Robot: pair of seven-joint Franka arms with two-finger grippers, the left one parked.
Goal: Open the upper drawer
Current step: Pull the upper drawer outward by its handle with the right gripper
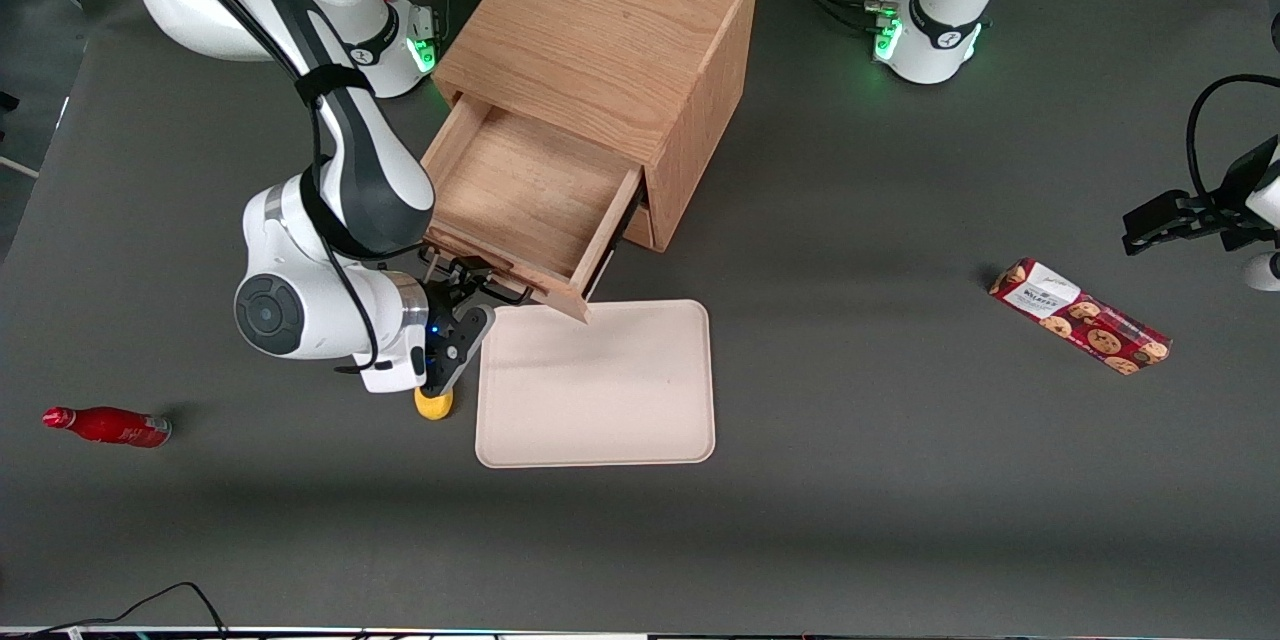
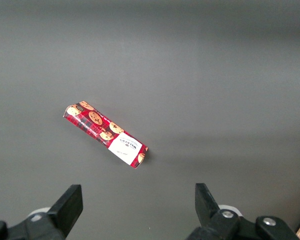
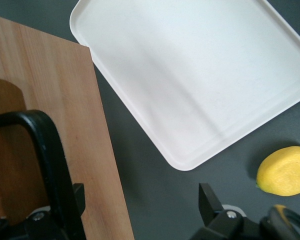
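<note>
Front view shows the upper drawer (image 1: 527, 205) pulled well out of the cabinet (image 1: 610, 30), its front edge over a corner of the pale tray (image 1: 600, 390). The gripper (image 1: 470, 288) sits at the drawer's front, largely masked by the arm's wrist. In the right wrist view its fingers (image 3: 207, 202) stand apart around the dark handle (image 3: 47, 150) — whether either finger touches it is unclear. A lemon (image 1: 434, 404) peeks out beneath the wrist — mostly covered.

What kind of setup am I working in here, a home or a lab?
Most likely a robotics lab bench: a dark grey matte table with arms bolted on, and staged props such as an oak-wood cabinet, its upper drawer pulled out, with the gripper at its handle, plus a cream plastic tray.
</note>
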